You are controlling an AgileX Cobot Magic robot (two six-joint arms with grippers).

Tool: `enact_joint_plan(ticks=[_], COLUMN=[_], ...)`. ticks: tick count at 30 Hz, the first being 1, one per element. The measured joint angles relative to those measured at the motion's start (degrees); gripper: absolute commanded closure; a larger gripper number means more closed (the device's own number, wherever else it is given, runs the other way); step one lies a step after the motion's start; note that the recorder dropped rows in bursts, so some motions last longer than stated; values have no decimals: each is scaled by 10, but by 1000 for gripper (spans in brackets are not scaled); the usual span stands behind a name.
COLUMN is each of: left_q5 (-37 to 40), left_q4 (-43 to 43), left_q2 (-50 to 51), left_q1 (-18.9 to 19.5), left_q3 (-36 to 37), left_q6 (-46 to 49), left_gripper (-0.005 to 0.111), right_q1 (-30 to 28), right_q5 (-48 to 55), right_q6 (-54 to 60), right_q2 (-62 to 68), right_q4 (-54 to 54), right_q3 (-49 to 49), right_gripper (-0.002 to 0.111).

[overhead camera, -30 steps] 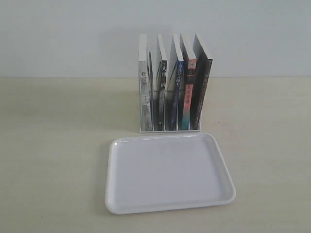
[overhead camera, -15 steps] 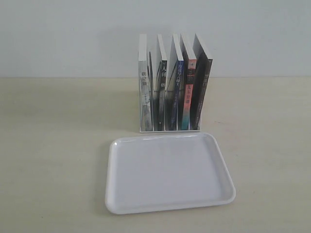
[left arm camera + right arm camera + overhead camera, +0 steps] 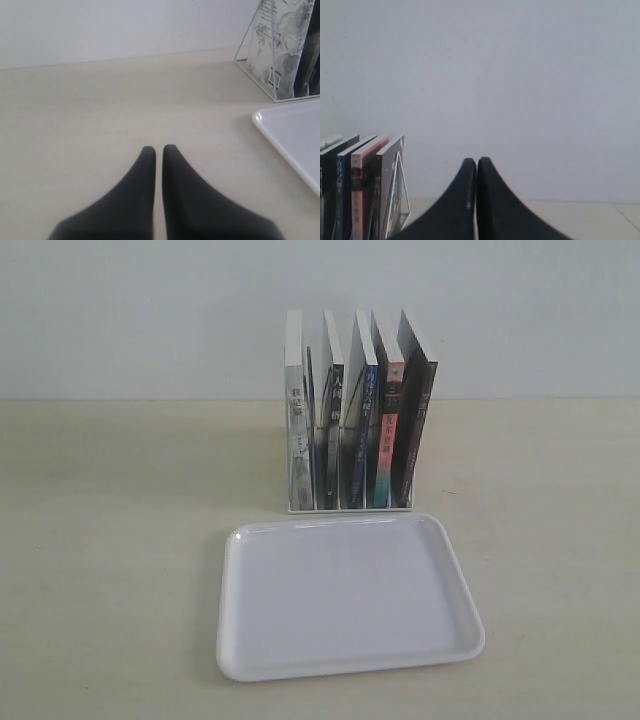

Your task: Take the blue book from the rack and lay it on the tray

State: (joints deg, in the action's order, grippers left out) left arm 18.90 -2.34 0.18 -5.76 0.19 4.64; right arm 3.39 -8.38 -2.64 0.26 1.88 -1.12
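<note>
**STATUS: BLUE BOOK IN RACK, BOTH GRIPPERS CLOSED AND EMPTY**

In the exterior view, the blue book (image 3: 368, 430) stands upright in the middle slot of the rack (image 3: 348, 508). The pink-red and teal book (image 3: 390, 430) is just beside it at 3 o'clock. The rack is at 12 o'clock from the tray (image 3: 350, 670), just beside the tray's far rim. The tray holds nothing.

The left gripper (image 3: 159, 148) has its fingers drawn together with only a slim gap and grips nothing. It sits low over the table (image 3: 100, 110). The right gripper (image 3: 476, 160) has its fingers pressed together and grips nothing.
</note>
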Motion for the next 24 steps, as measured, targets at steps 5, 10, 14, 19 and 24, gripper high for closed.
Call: enact_joint_plan(ticks=[5, 10, 14, 19, 24], left_q5=[0, 0, 0, 0, 0], left_q4=[0, 0, 0, 0, 0], left_q2=[0, 0, 0, 0, 0], left_q1=[0, 0, 0, 0, 0], left_q3=[0, 0, 0, 0, 0], left_q6=[0, 0, 0, 0, 0], left_gripper=[102, 102, 102, 102, 102], right_q1=[0, 0, 0, 0, 0], right_q5=[107, 235, 250, 216, 197], right_q6=[-4, -4, -5, -5, -19], right_q2=[0, 49, 70, 71, 78], right_q4=[0, 0, 0, 0, -15], right_q3=[-90, -158, -164, -165, -165], right_gripper=[108, 108, 108, 108, 108])
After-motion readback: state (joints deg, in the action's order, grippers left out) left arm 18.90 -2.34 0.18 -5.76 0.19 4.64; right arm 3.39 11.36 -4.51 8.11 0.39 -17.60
